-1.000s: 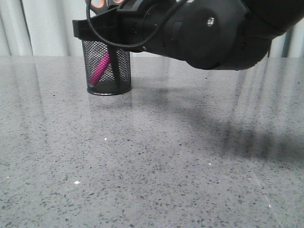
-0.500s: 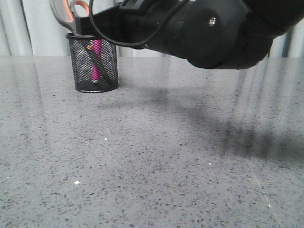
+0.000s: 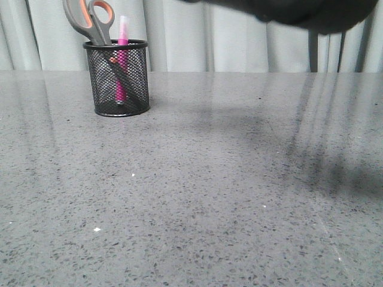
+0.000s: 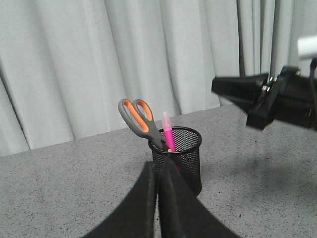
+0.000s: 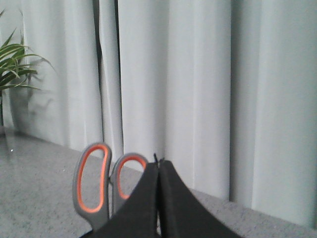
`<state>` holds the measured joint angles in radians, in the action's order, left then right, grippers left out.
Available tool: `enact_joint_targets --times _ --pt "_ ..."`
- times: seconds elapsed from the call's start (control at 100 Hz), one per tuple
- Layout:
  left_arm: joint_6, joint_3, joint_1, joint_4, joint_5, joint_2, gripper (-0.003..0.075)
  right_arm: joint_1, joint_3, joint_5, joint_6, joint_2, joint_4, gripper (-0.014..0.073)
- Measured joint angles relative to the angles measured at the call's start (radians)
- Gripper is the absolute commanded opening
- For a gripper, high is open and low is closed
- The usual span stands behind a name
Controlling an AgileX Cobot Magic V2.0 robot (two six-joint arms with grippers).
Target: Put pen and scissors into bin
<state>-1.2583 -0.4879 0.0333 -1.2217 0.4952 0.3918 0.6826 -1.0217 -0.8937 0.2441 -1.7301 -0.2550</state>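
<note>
Up close, the left pincer (image 4: 157,171) is clenched, its two black fingers pressed flat together with nothing between them. The right pincer (image 5: 158,171) is the same: fingers shut tight against each other, empty, raised above the tabletop with the pale pleated curtain (image 5: 198,89) behind it. From the left wrist the right arm (image 4: 270,96) shows as a black shape hanging in the air well off to one side of the cup.

Just past the left pincer stands the small round black wire-mesh bin (image 4: 177,156), upright on the speckled grey stone tabletop (image 3: 197,197). In the front view the bin (image 3: 118,81) sits at the far left, near the tabletop's back edge, well apart from the dark bulk of the arm (image 3: 311,12) along the upper frame.

Inside the bin stand both things. The long scissors with grey handles and orange inner loops (image 3: 90,21) rest blades-down, leaning to the left, the handles sticking well above the rim. From the right wrist only those handle loops (image 5: 106,183) show, just beside the shut fingers. The slim magenta-pink pen with its whitish translucent cap (image 3: 122,42) stands nearly upright next to them, cap uppermost and clear of the rim, its pink body visible through the mesh.

A green leafy plant (image 5: 15,64) peeks in at the room's edge.
</note>
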Motion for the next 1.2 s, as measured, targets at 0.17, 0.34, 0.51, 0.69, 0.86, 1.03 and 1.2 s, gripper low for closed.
enact_joint_targets --times 0.17,0.34,0.51,0.69,0.86,1.03,1.2 --pt "0.000 0.000 0.000 0.002 -0.007 0.000 -0.0022 -0.044 0.002 0.095 0.023 0.112 -0.002 -0.0070" --pt "0.000 0.000 0.000 0.016 -0.027 0.000 -0.0022 -0.105 0.005 0.298 0.057 0.257 -0.002 -0.0070" --pt "0.000 0.000 0.000 0.047 -0.031 0.000 -0.0022 -0.199 0.035 0.461 0.063 0.424 -0.002 -0.0070" --pt "0.000 0.000 0.000 0.065 -0.033 0.000 -0.0022 -0.309 0.189 0.483 0.063 0.624 -0.002 -0.0070" --pt "0.000 0.012 0.000 0.055 -0.076 -0.019 -0.0022 -0.406 0.399 0.468 0.063 0.818 -0.002 -0.0070" --pt "0.000 0.095 0.000 0.009 -0.164 -0.110 -0.0022 -0.427 0.610 0.451 0.063 1.016 -0.002 -0.0070" --pt "0.000 0.208 0.000 -0.025 -0.187 -0.253 -0.0022 -0.428 0.805 0.447 0.064 1.218 -0.002 -0.0070"
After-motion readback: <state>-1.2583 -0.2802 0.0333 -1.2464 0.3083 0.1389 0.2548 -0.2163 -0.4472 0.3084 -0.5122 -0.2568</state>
